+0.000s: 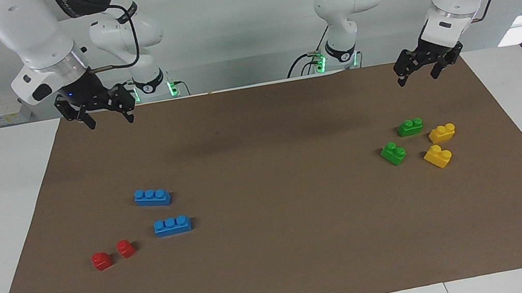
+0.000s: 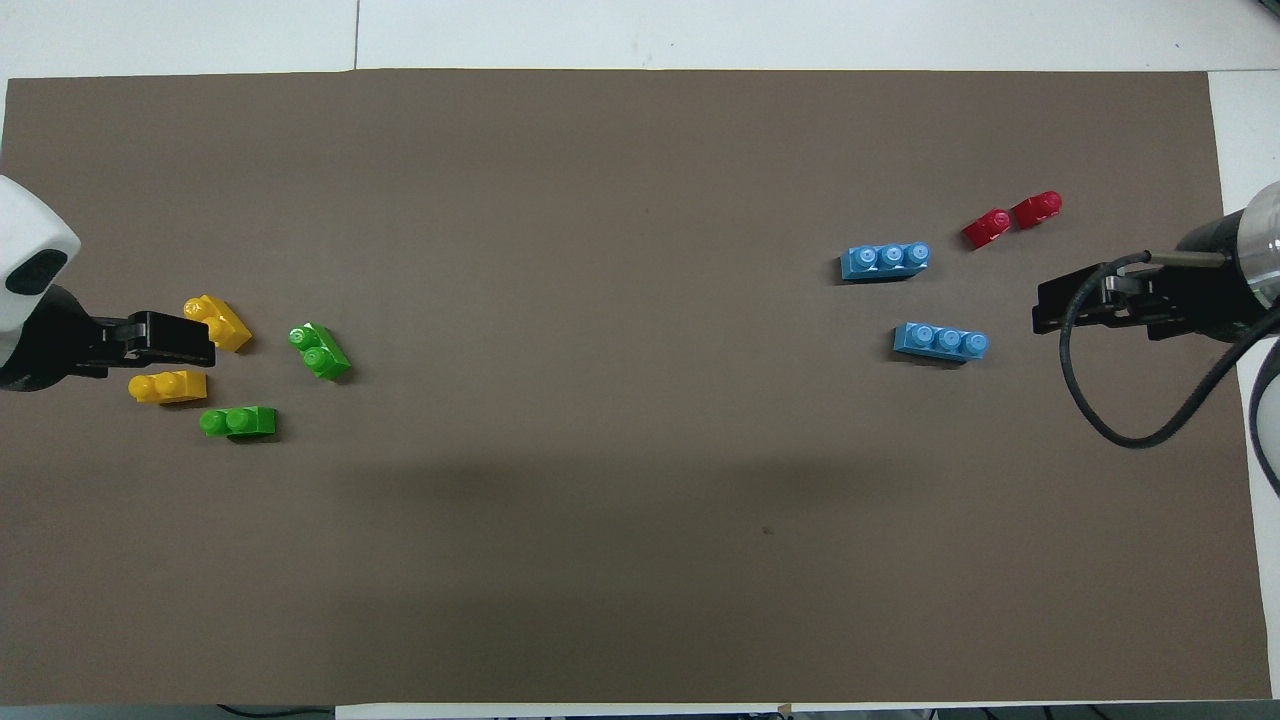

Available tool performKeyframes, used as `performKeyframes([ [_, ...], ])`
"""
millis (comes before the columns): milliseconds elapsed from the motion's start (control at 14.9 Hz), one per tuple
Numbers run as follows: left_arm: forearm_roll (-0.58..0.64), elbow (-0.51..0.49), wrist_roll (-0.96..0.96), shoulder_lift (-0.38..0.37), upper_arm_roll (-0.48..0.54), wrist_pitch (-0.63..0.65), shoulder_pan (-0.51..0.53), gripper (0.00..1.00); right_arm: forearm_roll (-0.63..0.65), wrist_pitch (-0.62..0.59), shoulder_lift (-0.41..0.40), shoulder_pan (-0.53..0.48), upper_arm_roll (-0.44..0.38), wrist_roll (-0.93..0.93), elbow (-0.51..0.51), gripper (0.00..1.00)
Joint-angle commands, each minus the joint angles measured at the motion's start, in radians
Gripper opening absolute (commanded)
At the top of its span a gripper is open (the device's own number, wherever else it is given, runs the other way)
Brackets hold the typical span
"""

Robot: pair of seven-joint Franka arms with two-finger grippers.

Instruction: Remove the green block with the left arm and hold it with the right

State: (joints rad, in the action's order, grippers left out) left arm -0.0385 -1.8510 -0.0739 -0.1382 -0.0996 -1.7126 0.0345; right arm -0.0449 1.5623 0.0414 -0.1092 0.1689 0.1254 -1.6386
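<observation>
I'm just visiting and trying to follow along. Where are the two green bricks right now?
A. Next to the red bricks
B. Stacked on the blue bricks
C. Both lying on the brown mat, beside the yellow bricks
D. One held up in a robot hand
C: both green bricks lie loose on the brown mat beside the yellow bricks, and the left hand holds nothing.

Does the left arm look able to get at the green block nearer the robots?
Probably yes. The left gripper hangs open high above the table, to the side of that green block, nothing lies between, and the yellow bricks sit apart from it.
</observation>
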Motion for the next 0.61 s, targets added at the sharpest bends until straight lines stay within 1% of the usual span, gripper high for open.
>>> performKeyframes([
  [0,0.014,0.013,0.016,0.003,-0.005,0.005,0.008,1.00,0.039,-0.034,0.005,-0.006,0.003,-0.026,0.008,1.00],
  [134,0.014,0.013,0.016,0.003,-0.005,0.004,0.008,1.00,0.059,-0.039,0.005,-0.006,0.004,-0.020,0.008,1.00],
  [538,0.014,0.013,0.016,0.003,-0.005,0.002,0.008,1.00,0.060,-0.041,0.005,-0.012,0.003,-0.018,0.008,1.00],
])
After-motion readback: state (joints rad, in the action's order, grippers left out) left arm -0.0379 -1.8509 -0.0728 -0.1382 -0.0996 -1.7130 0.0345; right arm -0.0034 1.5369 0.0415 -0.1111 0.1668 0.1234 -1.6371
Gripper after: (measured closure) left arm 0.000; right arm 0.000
